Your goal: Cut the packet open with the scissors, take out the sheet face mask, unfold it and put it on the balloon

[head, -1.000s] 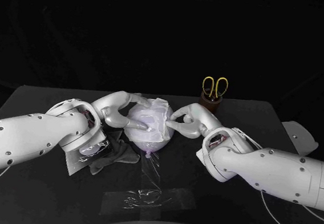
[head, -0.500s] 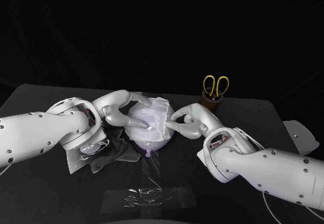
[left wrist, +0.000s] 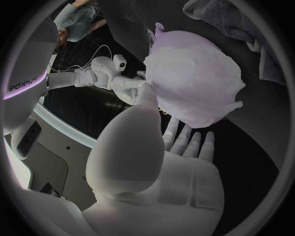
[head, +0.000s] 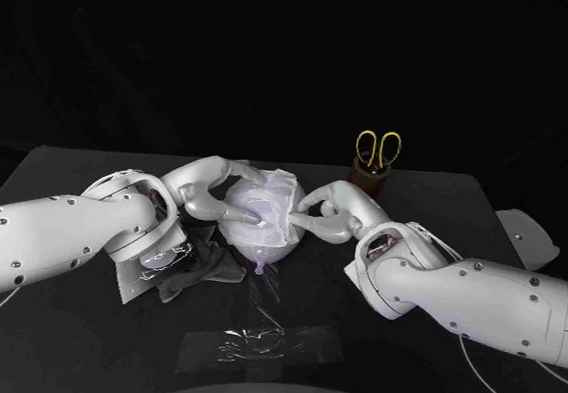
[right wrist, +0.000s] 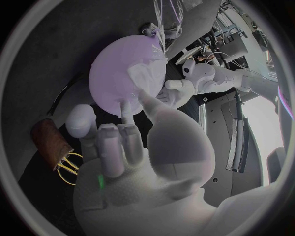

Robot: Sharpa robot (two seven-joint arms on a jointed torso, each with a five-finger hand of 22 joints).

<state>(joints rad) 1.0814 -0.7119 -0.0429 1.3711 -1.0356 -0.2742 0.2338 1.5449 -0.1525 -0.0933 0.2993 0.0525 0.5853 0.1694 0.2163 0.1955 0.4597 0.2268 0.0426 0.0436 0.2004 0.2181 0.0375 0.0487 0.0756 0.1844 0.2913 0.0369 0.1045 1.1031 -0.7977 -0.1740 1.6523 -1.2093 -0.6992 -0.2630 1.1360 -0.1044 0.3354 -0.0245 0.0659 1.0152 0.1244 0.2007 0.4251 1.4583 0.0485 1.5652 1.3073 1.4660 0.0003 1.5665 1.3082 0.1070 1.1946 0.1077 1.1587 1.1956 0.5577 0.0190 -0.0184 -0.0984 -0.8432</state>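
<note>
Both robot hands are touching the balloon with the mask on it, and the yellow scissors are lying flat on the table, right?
The scissors stand handles-up in the brown holder, not lying flat; see the head view. The left hand and right hand touch the balloon under its mask.

**White, silver and lilac against black**

The face mask (head: pixel 264 196) is plain white, and the balloon (head: pixel 262 245) under it is pale lilac with no print. The scissors (head: pixel 376 150) have bright yellow handles and stand in a dark brown holder (head: pixel 368 178). The left hand (head: pixel 207 195) and right hand (head: pixel 328 214) are silver. The left arm (head: pixel 44 240) and right arm (head: pixel 500 307) are white, dotted with small dark spots. The table (head: pixel 373 373) is black, and the clear plastic (head: pixel 258 342) on it shows pale glints.
</note>
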